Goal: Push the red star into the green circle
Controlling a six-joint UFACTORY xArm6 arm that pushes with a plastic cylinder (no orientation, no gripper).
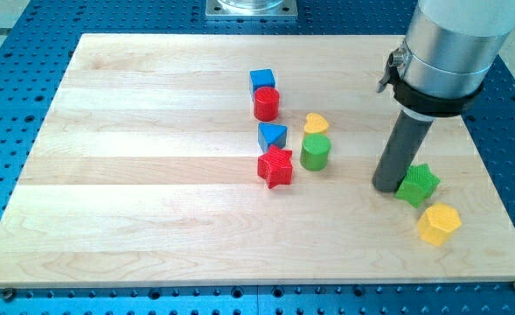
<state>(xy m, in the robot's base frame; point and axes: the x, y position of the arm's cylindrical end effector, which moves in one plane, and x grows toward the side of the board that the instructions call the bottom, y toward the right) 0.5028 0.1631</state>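
The red star [275, 166] lies near the middle of the wooden board. The green circle, a short green cylinder [315, 151], stands just to its right with a small gap between them. My tip [386, 186] is on the board at the view's right, well to the right of the green circle and touching or almost touching the left side of a green star [417, 184].
A blue triangle [272, 135] sits just above the red star. A yellow heart-like block [316, 122] sits above the green circle. A red cylinder [267, 103] and a blue cube [262, 80] stand further up. A yellow hexagon [439, 224] lies at lower right.
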